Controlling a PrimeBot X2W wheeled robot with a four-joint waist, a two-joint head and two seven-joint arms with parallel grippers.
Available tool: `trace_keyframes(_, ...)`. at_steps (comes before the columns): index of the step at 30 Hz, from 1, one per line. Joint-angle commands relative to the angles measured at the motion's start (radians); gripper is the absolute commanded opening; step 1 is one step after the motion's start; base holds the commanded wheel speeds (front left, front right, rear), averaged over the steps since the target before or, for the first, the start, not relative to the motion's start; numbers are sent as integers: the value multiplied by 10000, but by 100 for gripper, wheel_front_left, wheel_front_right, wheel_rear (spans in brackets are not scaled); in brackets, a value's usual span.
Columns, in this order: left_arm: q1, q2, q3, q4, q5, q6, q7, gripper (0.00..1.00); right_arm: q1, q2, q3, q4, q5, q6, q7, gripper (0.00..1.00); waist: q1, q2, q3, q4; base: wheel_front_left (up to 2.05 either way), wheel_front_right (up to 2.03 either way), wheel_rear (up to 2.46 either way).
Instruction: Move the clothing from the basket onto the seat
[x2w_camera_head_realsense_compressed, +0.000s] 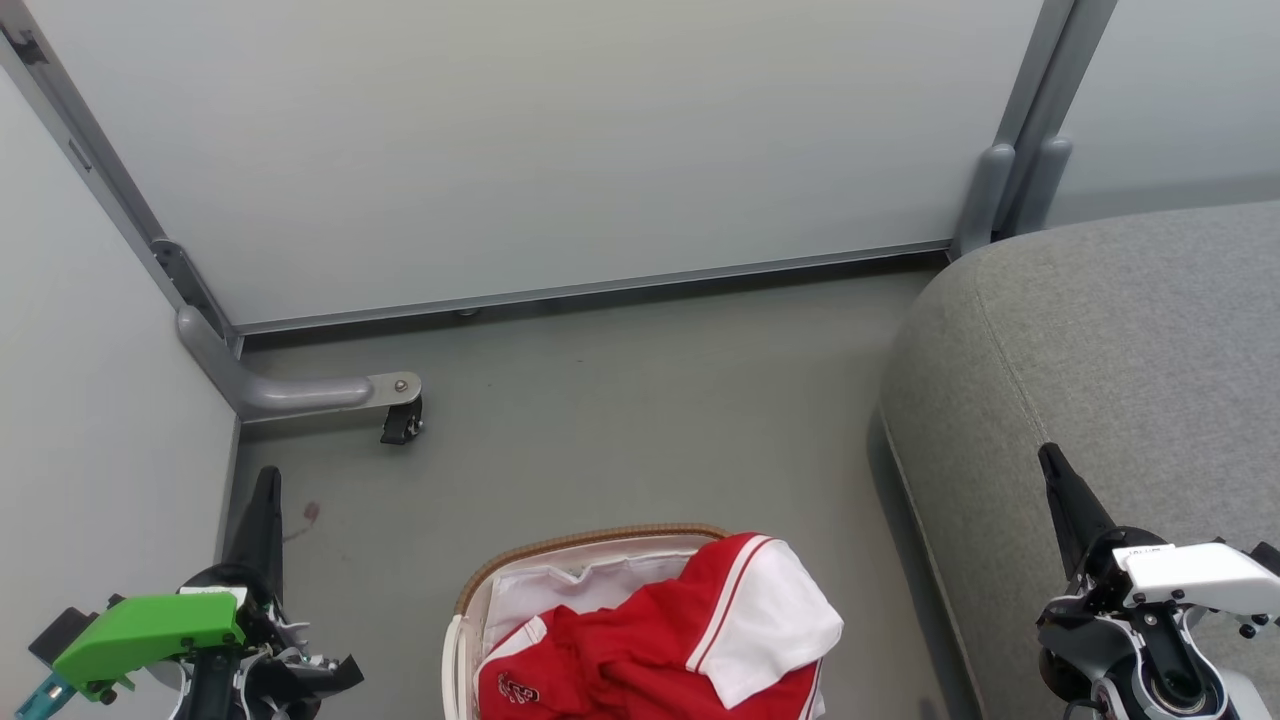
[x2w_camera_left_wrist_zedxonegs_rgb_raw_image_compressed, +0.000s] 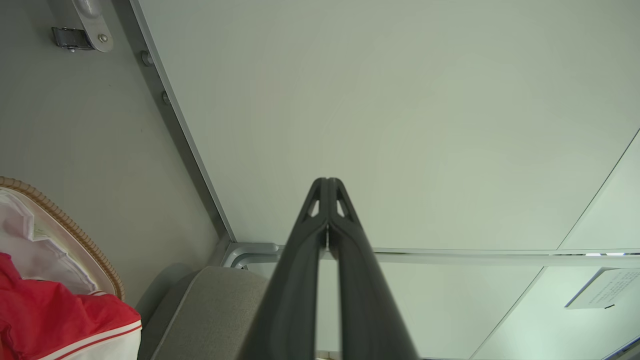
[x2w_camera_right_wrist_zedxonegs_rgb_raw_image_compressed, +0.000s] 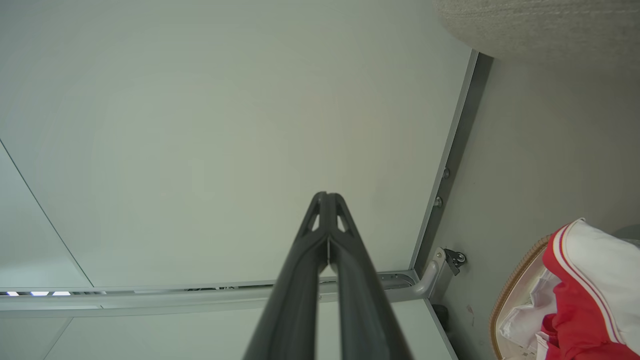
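The clothing (x2w_camera_head_realsense_compressed: 640, 655) is a red jersey with a white sleeve, bunched over more red fabric (whether the shorts lie under it cannot be made out). It lies heaped in the basket (x2w_camera_head_realsense_compressed: 590, 543), and the sleeve spills over the rim on the side nearest the seat. The white liner (x2w_camera_head_realsense_compressed: 560, 590) shows bare at the far end of the basket. The basket stands on the grey floor (x2w_camera_head_realsense_compressed: 620, 400), just beside the seat (x2w_camera_head_realsense_compressed: 1120, 350), whose grey cushion carries no garment in the part that shows. By that, nothing of the task is done yet: every piece is left to be lifted out and laid down.

The left gripper (x2w_camera_head_realsense_compressed: 267, 485) hangs to the left of the basket, apart from it, with its fingers pressed together and holding nothing. The right gripper (x2w_camera_head_realsense_compressed: 1050, 462) hovers over the seat's edge, likewise pressed together and bare. Neither touches the cloth. I judge that a first reach would need the fingers to spread before going down to the jersey.
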Motion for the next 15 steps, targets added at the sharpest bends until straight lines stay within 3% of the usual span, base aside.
trace_keyframes(1,-117,13,5,-14,56,-70,20,0,117,-61,-17,-30,30,-4,22,0,0,0,0,0,0,0,0)
trace_keyframes(14,-117,13,5,-14,56,-70,19,0,117,-63,-17,-30,30,-4,22,0,0,0,0,0,0,0,0)
trace_keyframes(15,0,0,0,0,0,0,0,100,0,2,0,0,0,0,0,100,0,0,0,0,0,0,0)
